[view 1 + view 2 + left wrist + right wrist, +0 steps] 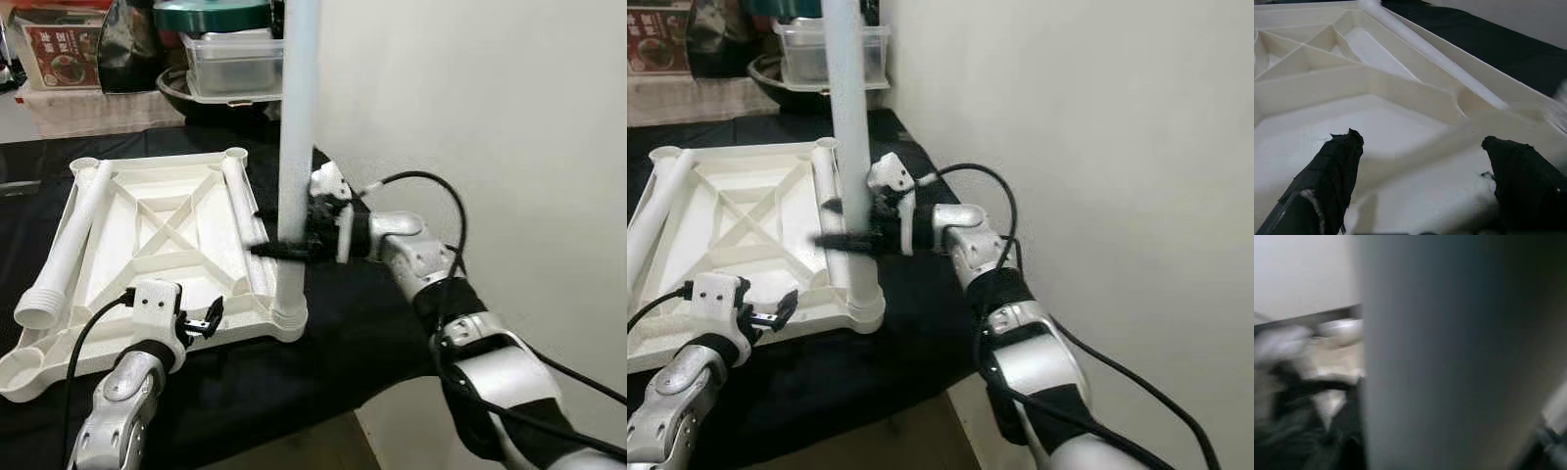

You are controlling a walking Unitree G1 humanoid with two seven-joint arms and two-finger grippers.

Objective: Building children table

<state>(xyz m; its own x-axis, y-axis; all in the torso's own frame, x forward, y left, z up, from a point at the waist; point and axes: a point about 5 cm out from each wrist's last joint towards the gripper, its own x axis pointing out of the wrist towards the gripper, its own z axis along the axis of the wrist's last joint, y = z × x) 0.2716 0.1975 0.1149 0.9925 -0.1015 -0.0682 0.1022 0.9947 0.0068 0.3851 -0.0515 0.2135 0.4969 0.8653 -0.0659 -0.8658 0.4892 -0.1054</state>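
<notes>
A white plastic table top [147, 163] lies upside down on a black cloth [343, 333]. One white leg [297, 117] stands upright in the near right corner socket [287, 315]. My right gripper [266, 232] is open around this leg just above the socket, and the leg looms blurred and close in the right wrist view [1440, 357]. Two more legs lie on the table top, one along its left side [69, 245] and one along its right side [243, 201]. My left gripper [203, 322] is open at the near edge of the table top [1400, 98], holding nothing.
A pale wall [490, 98] stands close on the right, beside the cloth's edge. Behind the table top are clear plastic boxes [235, 64] on a dark bowl and a red printed box [61, 54]. The cloth's front edge drops off near my arms.
</notes>
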